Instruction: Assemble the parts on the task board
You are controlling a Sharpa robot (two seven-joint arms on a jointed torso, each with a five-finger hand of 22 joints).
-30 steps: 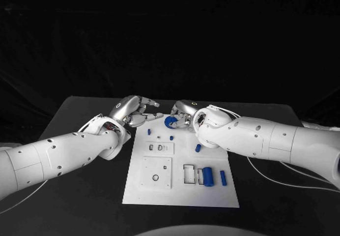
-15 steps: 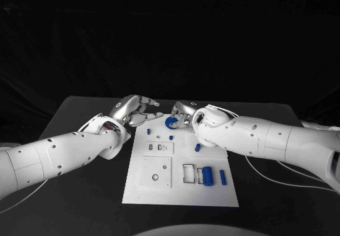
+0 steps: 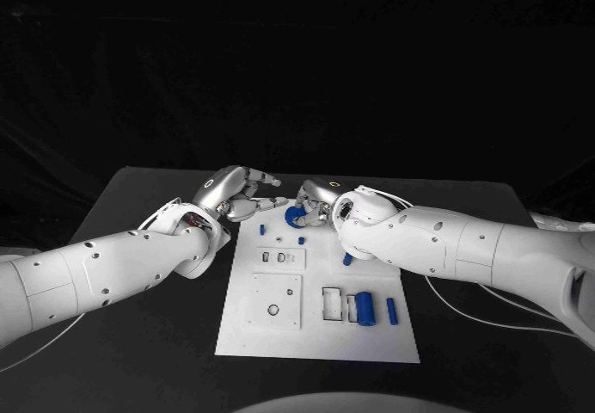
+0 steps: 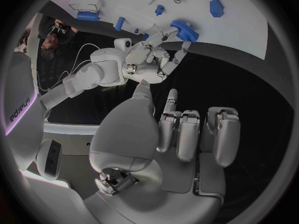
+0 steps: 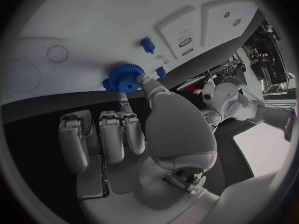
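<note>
Right hand [image 3: 320, 202] pinches a blue gear [image 5: 126, 77] at the far edge of the task board [image 3: 372, 340]. Left hand [image 3: 238, 194] hovers just beside, fingers curled in on nothing. Black bench [image 3: 149, 344] lies open on both sides.

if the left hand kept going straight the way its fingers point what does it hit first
Most likely the right hand, which holds the blue gear at the far end of the task board. The left hand points toward both; depth is unclear, so which comes first is uncertain.
</note>
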